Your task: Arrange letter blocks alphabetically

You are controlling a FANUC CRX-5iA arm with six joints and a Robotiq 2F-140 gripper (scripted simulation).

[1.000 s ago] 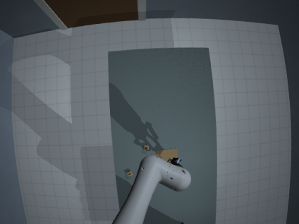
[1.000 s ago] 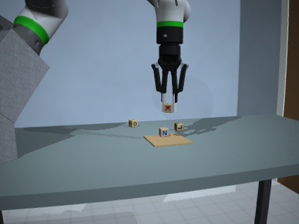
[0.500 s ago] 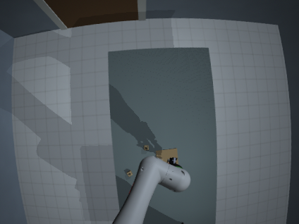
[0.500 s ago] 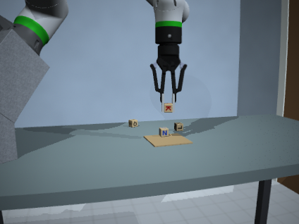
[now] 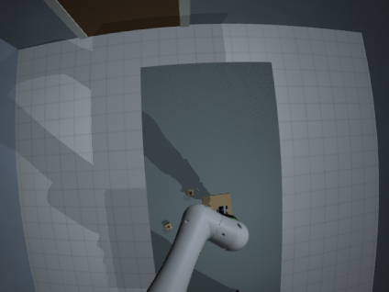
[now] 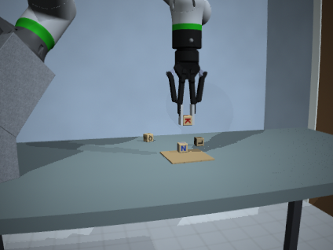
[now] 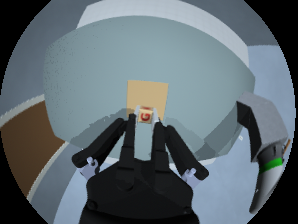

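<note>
Tan and flat, the mat point(image 6: 188, 156) is seen lying on the grey-green tabletop point(image 6: 236, 173); one block marked N point(image 6: 182, 147) is set on the mat near the middle of its far edge in the exterior view. The fingers point(image 6: 187, 114) are clamped on a block with a red K point(image 6: 188, 120), which is held in the air well above the mat (the K is seen on the side turned to the exterior camera); in the wrist view the same block point(image 7: 145, 115) is seen between the fingertips with the mat point(image 7: 148, 96) below it. A third block point(image 6: 199, 141) is seen on the tabletop just behind the mat's far edge, off the mat; its letter cannot be read with certainty. A fourth block point(image 6: 148, 137) is placed farther left on the tabletop, well apart from the mat; its mark looks rounded but is too small to be named. From above, two small blocks point(image 5: 190, 193) point(image 5: 168, 226) are seen beside the white arm point(image 5: 202, 239), by which part of the mat point(image 5: 217, 200) is hidden.
</note>
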